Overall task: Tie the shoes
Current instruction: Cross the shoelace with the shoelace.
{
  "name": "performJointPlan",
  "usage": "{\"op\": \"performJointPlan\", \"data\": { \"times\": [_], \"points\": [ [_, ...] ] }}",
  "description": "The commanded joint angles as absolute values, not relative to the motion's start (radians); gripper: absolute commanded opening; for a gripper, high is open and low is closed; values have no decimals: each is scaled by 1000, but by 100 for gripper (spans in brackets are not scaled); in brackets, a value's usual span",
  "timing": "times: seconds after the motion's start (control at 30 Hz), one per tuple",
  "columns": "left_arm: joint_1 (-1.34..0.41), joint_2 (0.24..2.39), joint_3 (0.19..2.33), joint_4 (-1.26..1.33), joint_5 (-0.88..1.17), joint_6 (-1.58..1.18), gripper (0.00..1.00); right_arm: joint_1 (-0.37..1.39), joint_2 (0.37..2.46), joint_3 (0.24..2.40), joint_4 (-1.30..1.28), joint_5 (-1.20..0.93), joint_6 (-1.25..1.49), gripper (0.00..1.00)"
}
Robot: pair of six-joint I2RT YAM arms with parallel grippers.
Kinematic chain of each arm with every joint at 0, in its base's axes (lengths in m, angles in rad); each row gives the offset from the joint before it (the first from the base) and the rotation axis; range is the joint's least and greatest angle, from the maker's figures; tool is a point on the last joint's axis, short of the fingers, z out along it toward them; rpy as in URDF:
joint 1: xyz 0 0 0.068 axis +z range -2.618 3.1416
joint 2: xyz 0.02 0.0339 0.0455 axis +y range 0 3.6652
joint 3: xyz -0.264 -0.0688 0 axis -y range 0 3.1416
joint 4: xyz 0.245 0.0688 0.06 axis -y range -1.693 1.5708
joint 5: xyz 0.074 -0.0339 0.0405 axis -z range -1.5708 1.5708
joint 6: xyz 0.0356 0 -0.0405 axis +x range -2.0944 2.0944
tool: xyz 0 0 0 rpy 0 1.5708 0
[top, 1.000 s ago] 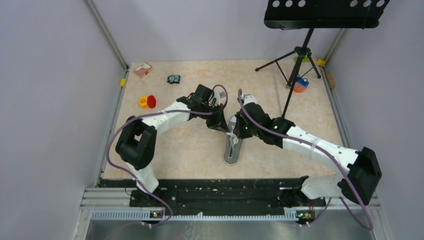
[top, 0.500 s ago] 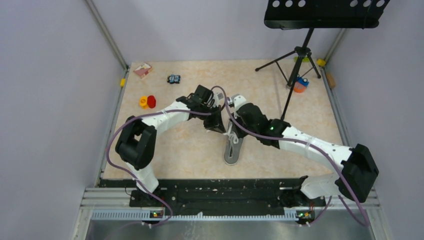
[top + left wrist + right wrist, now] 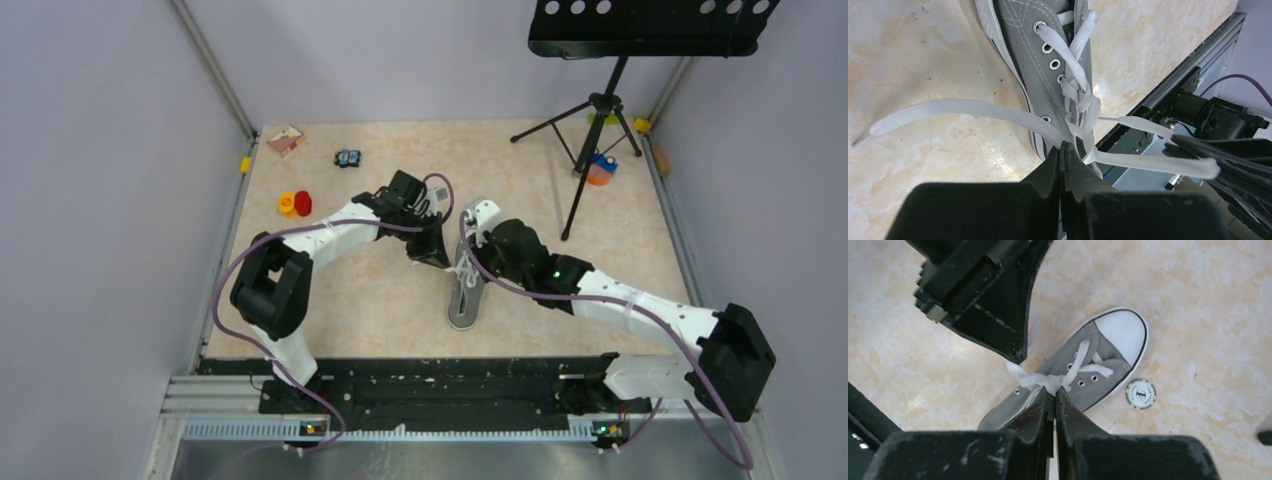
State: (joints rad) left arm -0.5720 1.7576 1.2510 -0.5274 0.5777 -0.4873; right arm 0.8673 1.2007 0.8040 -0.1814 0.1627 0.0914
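The grey sneaker (image 3: 466, 298) lies mid-table with its white toe cap (image 3: 1122, 330) toward the back edge. It also shows in the left wrist view (image 3: 1048, 30). My left gripper (image 3: 439, 257) is shut on the white laces (image 3: 1075, 80) at the crossing over the tongue (image 3: 1064, 146). My right gripper (image 3: 474, 262) is shut on a lace strand away from the knot. One loose lace end (image 3: 923, 110) trails flat on the table. Another strand (image 3: 1148, 162) stretches to the right gripper's dark fingers (image 3: 1233, 150).
A poker chip (image 3: 1141, 393) lies beside the toe. A music stand tripod (image 3: 598, 110) and an orange object (image 3: 600, 172) stand at the back right. Yellow and red pieces (image 3: 295, 204), a pink box (image 3: 286, 139) and a small black item (image 3: 347, 158) lie at the back left.
The right arm turned its wrist almost in place, still at the laces. The left arm has hardly moved.
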Motion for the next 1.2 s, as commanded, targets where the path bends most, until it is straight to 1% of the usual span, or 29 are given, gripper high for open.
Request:
{"op": "performJointPlan", "data": {
  "times": [0.0,0.1,0.37,0.43,0.53,0.67,0.87,1.13,1.17],
  "points": [
    [-572,1724,1289,-516,600,-479,0,860,1166,815,-68,137,74,0],
    [-572,1727,1289,-511,607,-484,0,859,1182,835,-112,127,80,0],
    [-572,1734,1287,-505,612,-488,0,859,1242,989,-414,214,107,0],
    [-572,1736,1288,-505,611,-488,0,859,1270,1039,-510,208,125,0],
    [-573,1735,1290,-501,605,-489,0,860,1308,1051,-571,176,173,0],
    [-572,1723,1283,-472,617,-501,0,858,1342,1005,-560,181,259,0],
    [-597,1755,1350,-528,601,-465,0,843,1357,937,-446,95,329,0],
    [-601,1761,1363,-536,607,-459,0,816,1374,899,-372,47,338,0],
    [-601,1762,1365,-535,608,-460,0,814,1375,895,-364,41,337,1]
  ]
}}
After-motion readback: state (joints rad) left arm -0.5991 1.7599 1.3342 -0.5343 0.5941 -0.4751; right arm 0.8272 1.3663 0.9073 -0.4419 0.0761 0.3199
